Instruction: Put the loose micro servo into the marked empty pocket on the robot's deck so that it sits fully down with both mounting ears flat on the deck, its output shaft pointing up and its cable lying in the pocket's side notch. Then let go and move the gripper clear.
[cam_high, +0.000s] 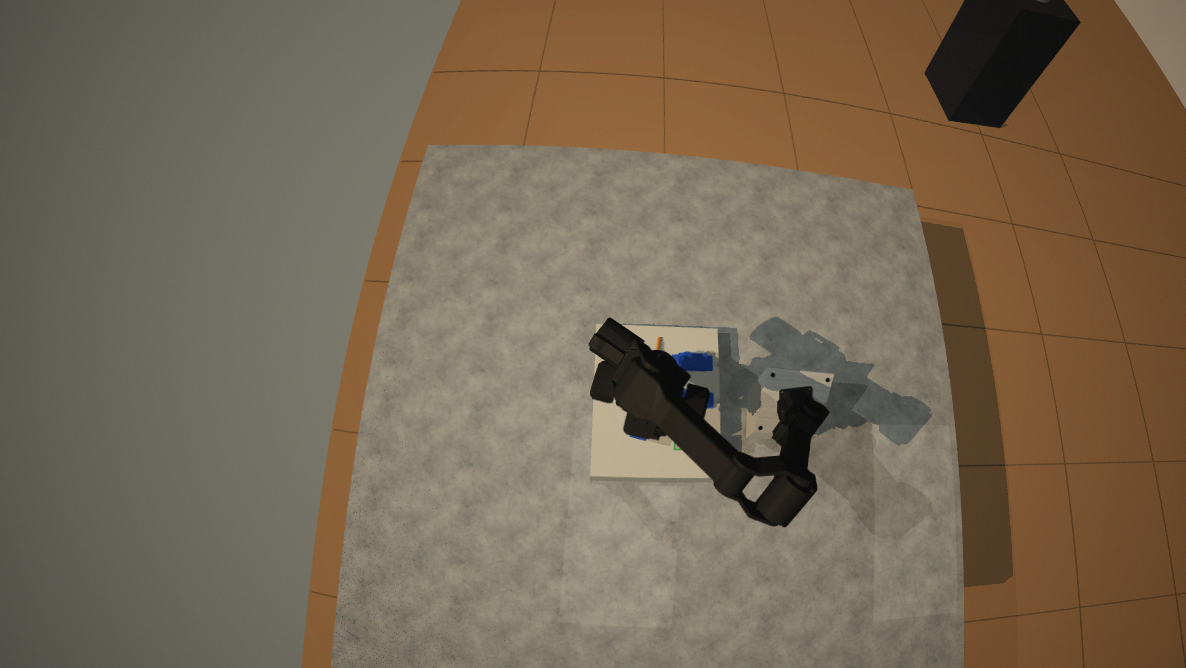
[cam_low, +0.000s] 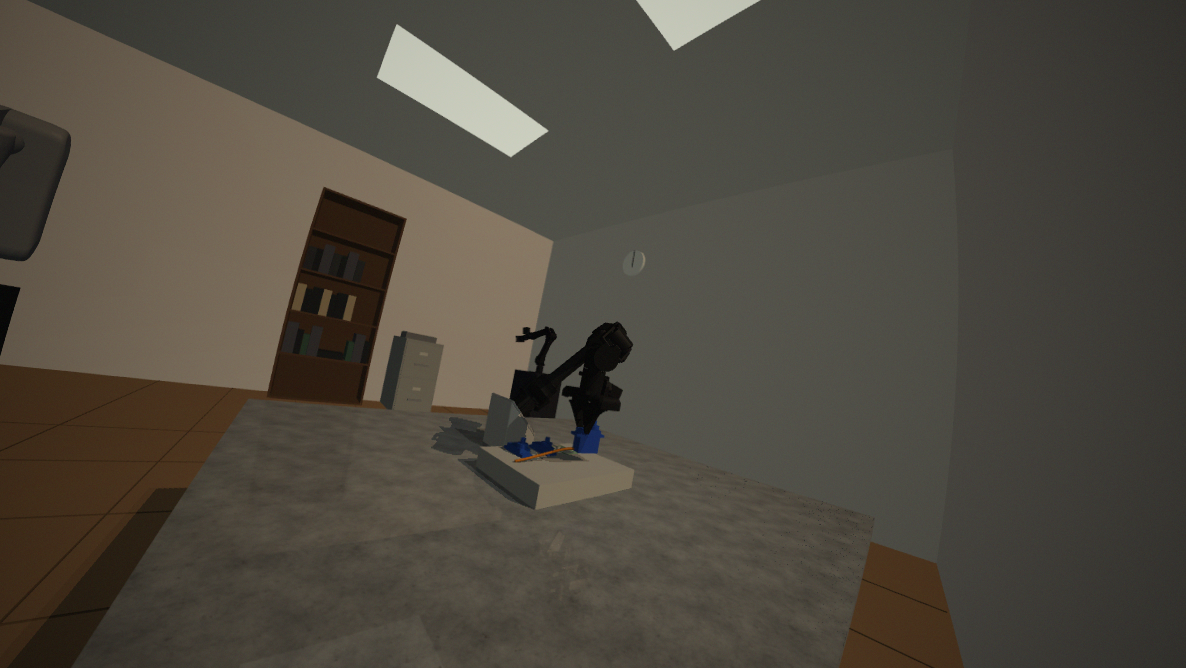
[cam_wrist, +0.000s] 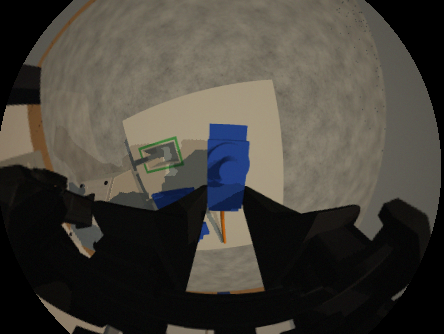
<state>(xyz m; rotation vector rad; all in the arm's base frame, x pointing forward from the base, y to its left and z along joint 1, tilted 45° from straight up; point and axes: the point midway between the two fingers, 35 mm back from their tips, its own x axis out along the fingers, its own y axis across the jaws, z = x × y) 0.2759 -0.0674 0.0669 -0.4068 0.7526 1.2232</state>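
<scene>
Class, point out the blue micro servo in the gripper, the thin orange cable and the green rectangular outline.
Blue micro servo (cam_low: 586, 439) (cam_wrist: 227, 167): exterior, wrist; body.
Thin orange cable (cam_wrist: 223, 227): wrist; middle.
Green rectangular outline (cam_wrist: 158, 141): wrist; top edge.

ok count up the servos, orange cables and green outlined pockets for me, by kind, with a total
Blue micro servos: 3, one held and two others
Orange cable: 1
Green-outlined pocket: 1
Total: 5
</scene>
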